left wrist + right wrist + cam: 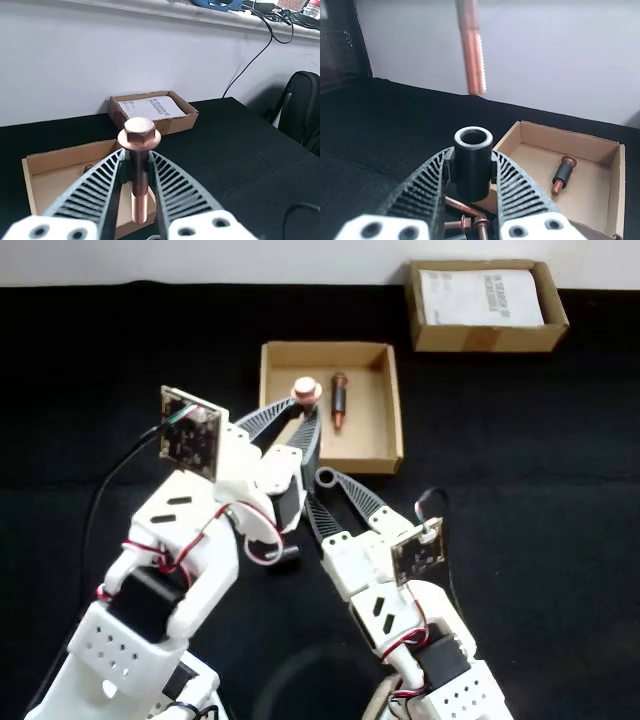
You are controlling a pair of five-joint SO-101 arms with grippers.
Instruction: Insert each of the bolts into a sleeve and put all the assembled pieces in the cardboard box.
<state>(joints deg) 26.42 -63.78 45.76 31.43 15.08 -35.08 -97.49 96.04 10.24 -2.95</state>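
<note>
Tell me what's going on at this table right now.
The left gripper holds a copper bolt upright, head up, between its fingers. The right gripper holds a black sleeve, opening up, below the bolt's threaded tip; the bolt is not yet inside. One assembled piece already lies in the cardboard box, and a few loose bolts lie on the table by the right gripper.

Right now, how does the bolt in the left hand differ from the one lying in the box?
The held bolt stands upright, head up, clamped in the left hand. The boxed bolt lies flat on the box floor. The held bolt is bare, while the boxed bolt wears a black sleeve. Both are copper-coloured with flanged heads.
</note>
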